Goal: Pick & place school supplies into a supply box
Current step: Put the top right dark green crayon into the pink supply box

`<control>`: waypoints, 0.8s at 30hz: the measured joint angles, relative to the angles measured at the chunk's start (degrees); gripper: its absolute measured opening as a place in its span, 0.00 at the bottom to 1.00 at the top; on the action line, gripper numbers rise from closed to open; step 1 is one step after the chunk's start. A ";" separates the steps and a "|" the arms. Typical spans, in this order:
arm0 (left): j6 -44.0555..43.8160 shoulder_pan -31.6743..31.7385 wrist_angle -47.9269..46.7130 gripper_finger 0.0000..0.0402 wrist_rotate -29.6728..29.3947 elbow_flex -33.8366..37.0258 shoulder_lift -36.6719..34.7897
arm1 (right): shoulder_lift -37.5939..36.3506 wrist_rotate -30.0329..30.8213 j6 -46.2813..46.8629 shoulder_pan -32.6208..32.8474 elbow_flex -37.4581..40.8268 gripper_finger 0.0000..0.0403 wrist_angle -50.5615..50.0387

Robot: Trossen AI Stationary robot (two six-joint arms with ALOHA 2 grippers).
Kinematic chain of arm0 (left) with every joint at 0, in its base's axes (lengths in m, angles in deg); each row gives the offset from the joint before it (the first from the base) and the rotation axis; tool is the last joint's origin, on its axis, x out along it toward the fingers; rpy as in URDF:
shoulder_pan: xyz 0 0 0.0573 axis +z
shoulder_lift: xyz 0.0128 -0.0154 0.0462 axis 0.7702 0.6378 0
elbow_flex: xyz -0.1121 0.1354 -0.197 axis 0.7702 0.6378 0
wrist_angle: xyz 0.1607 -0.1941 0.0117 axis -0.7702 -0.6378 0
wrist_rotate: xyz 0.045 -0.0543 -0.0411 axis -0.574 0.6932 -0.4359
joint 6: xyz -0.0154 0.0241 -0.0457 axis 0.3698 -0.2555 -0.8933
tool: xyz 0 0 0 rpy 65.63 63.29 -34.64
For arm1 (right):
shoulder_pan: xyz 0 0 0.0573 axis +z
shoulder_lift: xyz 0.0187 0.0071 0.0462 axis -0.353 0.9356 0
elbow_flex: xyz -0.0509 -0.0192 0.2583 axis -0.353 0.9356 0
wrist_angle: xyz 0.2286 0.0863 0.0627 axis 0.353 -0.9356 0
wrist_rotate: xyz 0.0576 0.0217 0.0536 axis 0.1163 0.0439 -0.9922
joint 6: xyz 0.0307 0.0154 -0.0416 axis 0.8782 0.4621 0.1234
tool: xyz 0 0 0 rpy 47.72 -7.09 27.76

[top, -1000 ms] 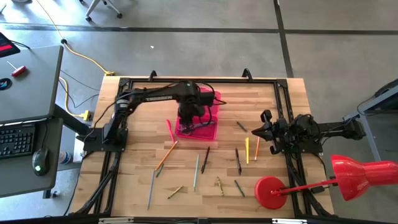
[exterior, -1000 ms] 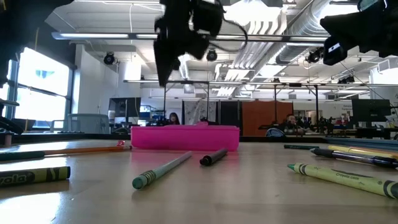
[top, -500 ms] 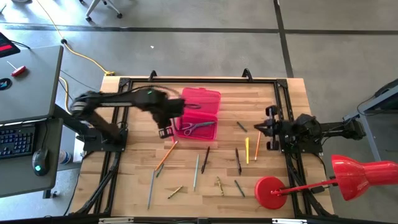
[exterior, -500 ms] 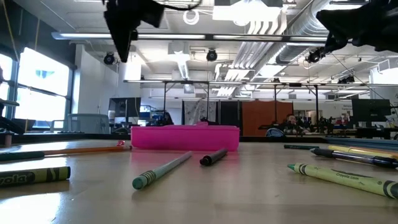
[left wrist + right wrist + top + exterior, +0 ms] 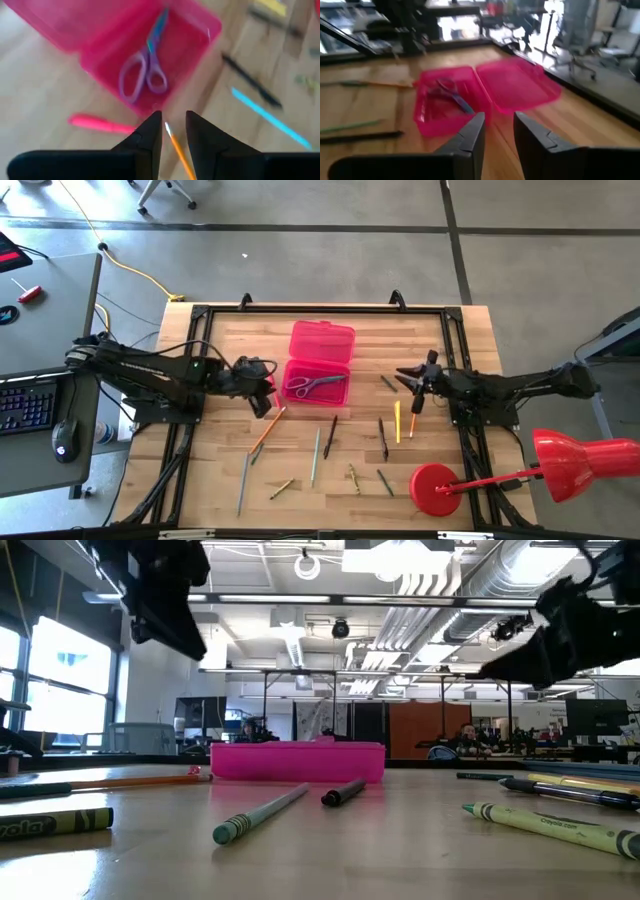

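Note:
The open pink supply box (image 5: pixel 320 365) lies mid-table, with its lid toward the far edge and the purple-handled scissors (image 5: pixel 145 75) flat in its base. Pencils and pens (image 5: pixel 330 436) lie scattered on the wood nearer than the box. Among them are a pink pen (image 5: pixel 100 124) and an orange pencil (image 5: pixel 178 150) just left of the box. My left gripper (image 5: pixel 264 392) hovers left of the box, above these two, open and holding nothing. My right gripper (image 5: pixel 410 385) hangs right of the box, facing it (image 5: pixel 470 100), also open and holding nothing.
A red lamp stands with its round base (image 5: pixel 438 488) on the table's near right corner and its head (image 5: pixel 585 455) past the right edge. A black frame (image 5: pixel 320 310) borders the table. In the low view, crayons (image 5: pixel 555 827) and a black marker (image 5: pixel 343 793) lie near the front.
My left gripper has drawn back from above the box toward the table's left edge and now hangs beside the box. The scissors stay lying in the box's base. My right gripper has reached a little toward the box.

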 joint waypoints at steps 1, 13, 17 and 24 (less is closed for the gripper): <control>0.04 -0.35 2.33 0.29 -3.11 0.74 -0.31 | 1.82 1.25 0.96 0.00 0.00 0.22 -0.27; -1.03 -0.95 9.80 0.29 -21.55 1.52 -0.68 | 23.59 5.32 14.02 0.00 0.00 0.24 2.37; -1.00 -0.93 11.53 0.29 -21.80 1.52 -0.68 | 28.64 5.24 13.98 0.00 0.00 0.24 7.26; -1.25 -0.93 12.95 0.29 -23.03 1.52 -0.66 | 36.23 6.62 15.70 0.00 0.00 0.24 12.10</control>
